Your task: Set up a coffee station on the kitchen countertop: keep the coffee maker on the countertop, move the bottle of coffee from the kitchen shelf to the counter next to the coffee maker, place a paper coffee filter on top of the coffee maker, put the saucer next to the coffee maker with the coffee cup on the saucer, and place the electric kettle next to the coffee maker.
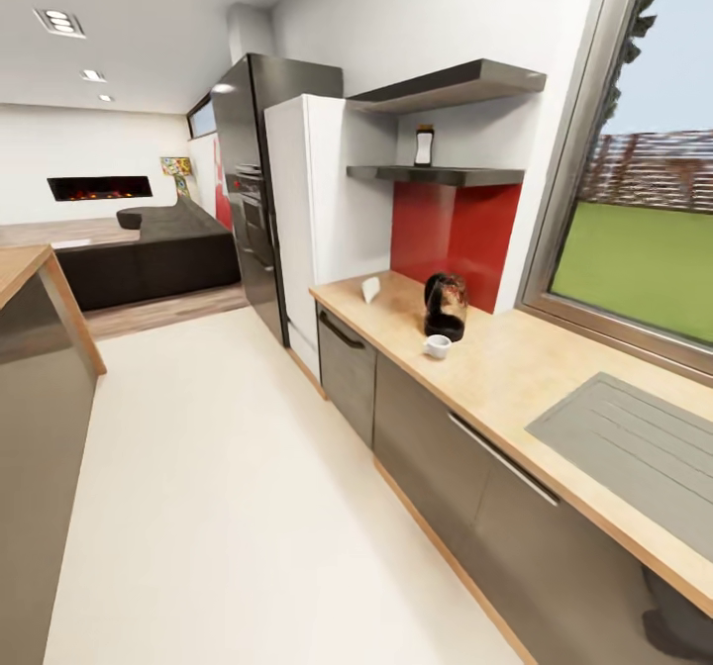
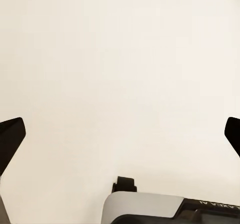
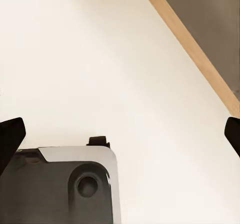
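You face along the surface (image 1: 515,368), which runs from the white fridge (image 1: 307,220) at the far end toward the sink (image 1: 634,447) nearer you; one kettle (image 1: 446,306) stands upright on it by the red backsplash (image 1: 451,230), and which way its handle points is too small to tell; one cup (image 1: 437,346) sits upright just in front of the kettle; one filter (image 1: 370,289) lies further along toward the fridge, well apart from both; one bottle (image 1: 424,145) stands upright on the lower of two shelves (image 1: 436,175) above. Your left gripper (image 2: 120,134) is spread wide over pale floor (image 2: 120,59), holding nothing; your right gripper (image 3: 120,131) is likewise wide and empty, over floor beside the cabinet's wooden base strip (image 3: 200,54).
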Robot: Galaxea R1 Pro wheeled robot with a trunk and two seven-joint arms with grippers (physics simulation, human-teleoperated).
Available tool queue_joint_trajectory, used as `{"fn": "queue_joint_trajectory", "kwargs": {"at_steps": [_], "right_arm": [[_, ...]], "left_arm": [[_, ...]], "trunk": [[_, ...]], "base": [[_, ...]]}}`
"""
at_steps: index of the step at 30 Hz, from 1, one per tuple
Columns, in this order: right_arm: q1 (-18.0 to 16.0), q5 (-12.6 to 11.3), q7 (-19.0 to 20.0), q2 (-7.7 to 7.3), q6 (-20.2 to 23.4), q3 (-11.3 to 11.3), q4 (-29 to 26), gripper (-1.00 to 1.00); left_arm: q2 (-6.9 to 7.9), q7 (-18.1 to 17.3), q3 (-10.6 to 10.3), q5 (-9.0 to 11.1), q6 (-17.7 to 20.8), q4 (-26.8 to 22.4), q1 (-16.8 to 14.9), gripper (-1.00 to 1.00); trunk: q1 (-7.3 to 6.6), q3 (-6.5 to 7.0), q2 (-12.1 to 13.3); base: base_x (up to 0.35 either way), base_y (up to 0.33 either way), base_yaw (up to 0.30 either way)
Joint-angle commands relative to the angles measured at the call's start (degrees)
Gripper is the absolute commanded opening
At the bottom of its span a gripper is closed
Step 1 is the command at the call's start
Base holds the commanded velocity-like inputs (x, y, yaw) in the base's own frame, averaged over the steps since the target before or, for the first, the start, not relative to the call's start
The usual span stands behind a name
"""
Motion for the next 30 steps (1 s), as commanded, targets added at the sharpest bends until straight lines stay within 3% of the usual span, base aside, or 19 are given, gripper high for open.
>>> {"fn": "queue_joint_trajectory", "kwargs": {"at_steps": [1,30], "right_arm": [[0.0,-0.5,0.0,0.0,-0.2,0.0,0.0,1.0],[0.0,-0.5,-0.1,0.0,-0.2,0.0,0.1,1.0]], "left_arm": [[0.0,-0.1,0.0,0.5,-0.2,0.0,0.0,1.0],[0.02,0.0,0.0,0.7,-0.2,0.0,0.0,1.0]], "trunk": [[0.07,-0.12,-0.1],[0.07,-0.12,-0.1]], "base": [[0.338,0.084,0.0],[0.336,0.105,0.0]]}}
